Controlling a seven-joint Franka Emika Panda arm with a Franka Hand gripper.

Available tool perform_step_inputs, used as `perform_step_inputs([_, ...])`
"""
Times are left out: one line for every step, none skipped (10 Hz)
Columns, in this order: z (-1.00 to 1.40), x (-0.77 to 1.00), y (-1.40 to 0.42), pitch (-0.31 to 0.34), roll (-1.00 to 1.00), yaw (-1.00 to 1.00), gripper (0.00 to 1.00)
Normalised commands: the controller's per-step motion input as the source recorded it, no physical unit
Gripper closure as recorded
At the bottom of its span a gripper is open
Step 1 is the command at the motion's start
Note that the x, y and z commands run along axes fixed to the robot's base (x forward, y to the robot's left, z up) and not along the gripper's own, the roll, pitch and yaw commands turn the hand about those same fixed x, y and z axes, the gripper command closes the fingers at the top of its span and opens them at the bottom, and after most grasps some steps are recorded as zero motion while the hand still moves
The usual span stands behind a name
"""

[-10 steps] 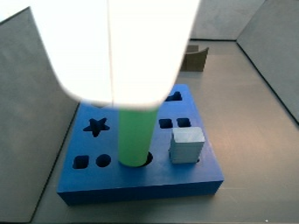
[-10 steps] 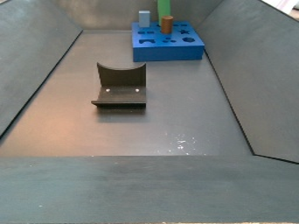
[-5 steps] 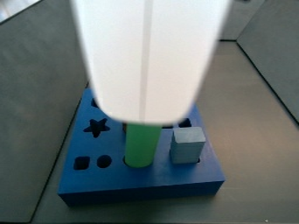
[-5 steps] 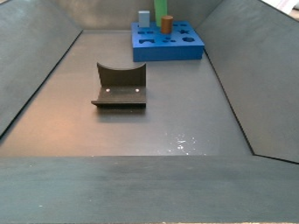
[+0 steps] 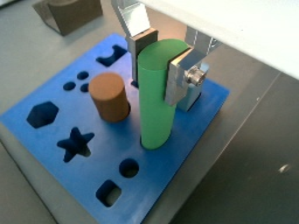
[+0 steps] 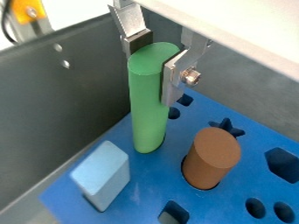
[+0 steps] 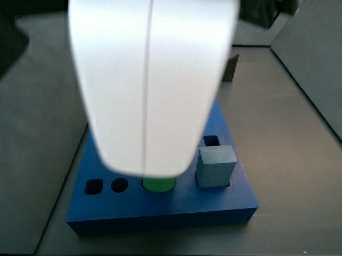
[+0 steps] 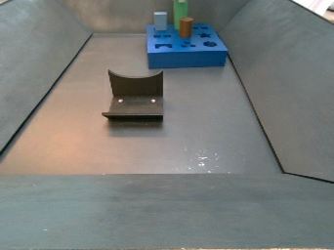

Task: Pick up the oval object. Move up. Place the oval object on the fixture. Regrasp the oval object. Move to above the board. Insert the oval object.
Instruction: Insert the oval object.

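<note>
The oval object (image 5: 155,101), a bright green peg, stands upright with its lower end in a hole of the blue board (image 5: 52,87). My gripper (image 5: 162,54) is shut on the peg's top, one silver finger on each side. Both wrist views show this, and the peg (image 6: 147,101) and gripper (image 6: 152,54) appear again over the board (image 6: 251,184). In a side view the gripper's white body (image 7: 154,90) hides all but the peg's foot (image 7: 159,184). The fixture (image 8: 135,95) stands on the floor, well away from the board (image 8: 188,51).
A brown-orange cylinder (image 6: 212,157) stands in the board next to the peg. A pale grey-blue cube (image 6: 100,175) sits in the board on the peg's other side, near its edge (image 7: 215,165). Grey walls enclose the floor (image 8: 156,146).
The gripper has come down over the board with the green peg. Much less of the peg shows below the gripper's body than a second ago.
</note>
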Motion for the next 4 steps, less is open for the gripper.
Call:
perform_step_inputs([-0.58, -0.21, 0.00, 0.000, 0.07, -0.01, 1.00])
perform_step_inputs([0.00, 0.01, 0.00, 0.023, 0.00, 0.00, 1.00])
perform_step_inputs([0.00, 0.00, 0.00, -0.007, 0.00, 0.00, 1.00])
perform_step_inputs([0.00, 0.00, 0.00, 0.000, 0.00, 0.00, 1.00])
